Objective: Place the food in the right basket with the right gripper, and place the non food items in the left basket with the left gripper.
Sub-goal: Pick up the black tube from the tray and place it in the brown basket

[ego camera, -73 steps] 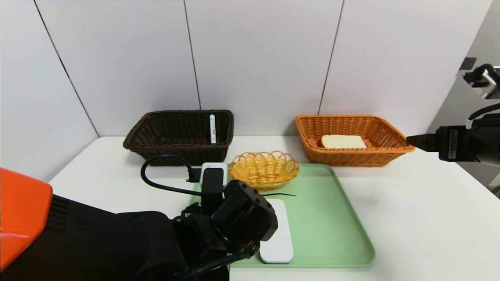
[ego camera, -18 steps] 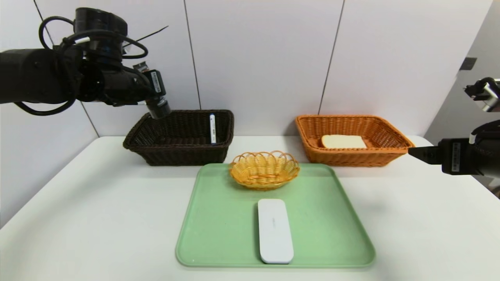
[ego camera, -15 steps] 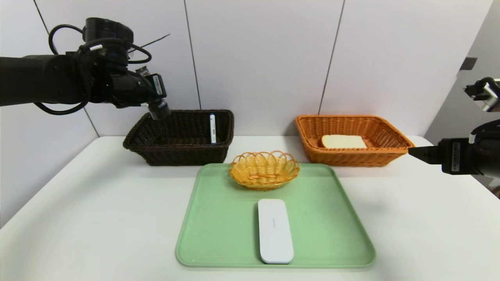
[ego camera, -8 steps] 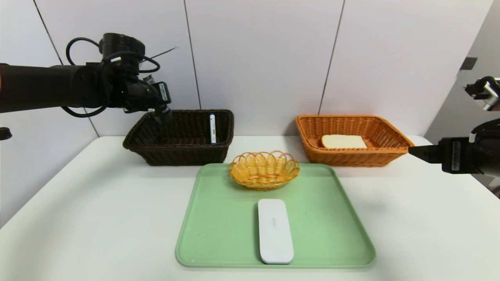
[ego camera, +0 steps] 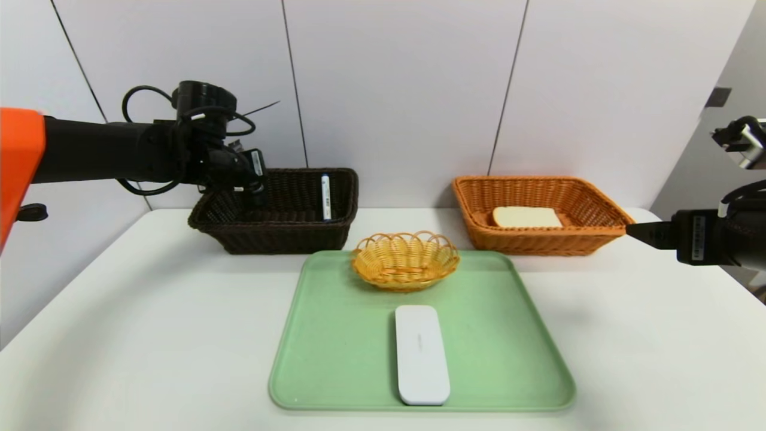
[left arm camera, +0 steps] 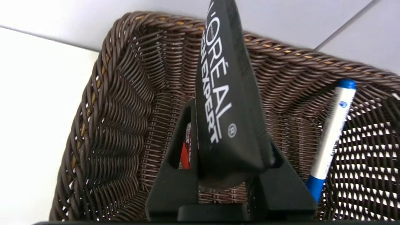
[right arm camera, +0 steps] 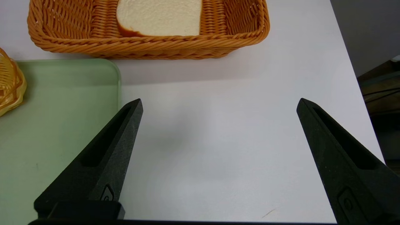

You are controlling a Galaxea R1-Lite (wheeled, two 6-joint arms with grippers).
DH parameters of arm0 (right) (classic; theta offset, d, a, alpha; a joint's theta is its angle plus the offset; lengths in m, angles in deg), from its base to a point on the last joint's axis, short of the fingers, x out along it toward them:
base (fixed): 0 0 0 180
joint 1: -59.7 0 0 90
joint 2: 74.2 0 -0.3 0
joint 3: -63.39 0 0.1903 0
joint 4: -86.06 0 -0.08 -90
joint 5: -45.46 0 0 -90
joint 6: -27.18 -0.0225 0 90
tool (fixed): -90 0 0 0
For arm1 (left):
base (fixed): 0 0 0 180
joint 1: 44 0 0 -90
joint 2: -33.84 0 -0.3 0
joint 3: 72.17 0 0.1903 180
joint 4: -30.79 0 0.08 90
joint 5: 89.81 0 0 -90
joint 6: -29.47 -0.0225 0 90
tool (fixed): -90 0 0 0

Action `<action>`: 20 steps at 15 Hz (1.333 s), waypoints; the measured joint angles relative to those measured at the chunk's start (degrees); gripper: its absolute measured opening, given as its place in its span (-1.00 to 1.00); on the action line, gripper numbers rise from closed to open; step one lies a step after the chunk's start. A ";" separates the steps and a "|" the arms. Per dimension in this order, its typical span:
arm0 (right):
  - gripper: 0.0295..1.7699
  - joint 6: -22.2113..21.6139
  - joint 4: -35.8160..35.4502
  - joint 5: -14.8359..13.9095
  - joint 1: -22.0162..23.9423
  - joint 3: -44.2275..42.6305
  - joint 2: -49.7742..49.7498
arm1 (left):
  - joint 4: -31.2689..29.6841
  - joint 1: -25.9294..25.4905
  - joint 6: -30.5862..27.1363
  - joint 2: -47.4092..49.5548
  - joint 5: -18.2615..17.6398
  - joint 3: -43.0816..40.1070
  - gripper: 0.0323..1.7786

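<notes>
- A white table (ego camera: 149, 311) stands before pale wall panels; a green tray (ego camera: 335, 359) lies at its middle and serves as landmark.
- Behind the tray's left corner sits the dark brown basket (ego camera: 239, 230); the left gripper (ego camera: 254, 190) hangs over its opening, fingers clamped tight on a dark glossy packet (left arm camera: 225, 103).
- A white marker pen (ego camera: 325, 197) leans inside that basket.
- Behind the tray's right corner, the orange basket (ego camera: 538, 242) holds the bread slice (ego camera: 525, 216).
- On the tray: a small yellow wicker basket (ego camera: 405, 260) at the back, a flat white case (ego camera: 421, 354) in front.
- Right of the tray, the right gripper (right arm camera: 218, 106) hangs above the table, fingers spread wide, empty.
</notes>
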 joint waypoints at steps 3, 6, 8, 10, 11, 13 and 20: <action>0.92 0.06 0.02 -0.02 0.09 0.05 0.00 | -0.07 0.00 0.29 -0.50 0.00 -0.55 -0.55; 0.92 0.09 0.00 0.00 0.06 0.05 0.00 | -0.11 0.00 0.44 -0.94 0.06 -1.45 -0.55; 0.92 0.11 0.00 -0.02 0.11 -0.06 0.00 | -0.16 0.00 0.44 -1.38 0.06 -1.65 -0.55; 0.92 0.17 0.00 -0.06 0.11 -0.12 0.00 | -0.18 0.00 0.46 -1.82 0.09 -1.73 -0.55; 0.92 0.20 0.00 -0.09 0.13 -0.12 0.00 | -0.18 0.00 0.46 -2.06 0.11 -1.71 -0.55; 0.92 0.17 0.02 -0.09 0.15 -0.12 0.00 | -0.22 0.00 0.41 -2.51 0.17 -1.60 -0.55; 0.92 0.17 0.02 -0.05 0.13 -0.04 0.04 | -2.67 0.00 0.40 -3.78 0.56 -1.60 -0.03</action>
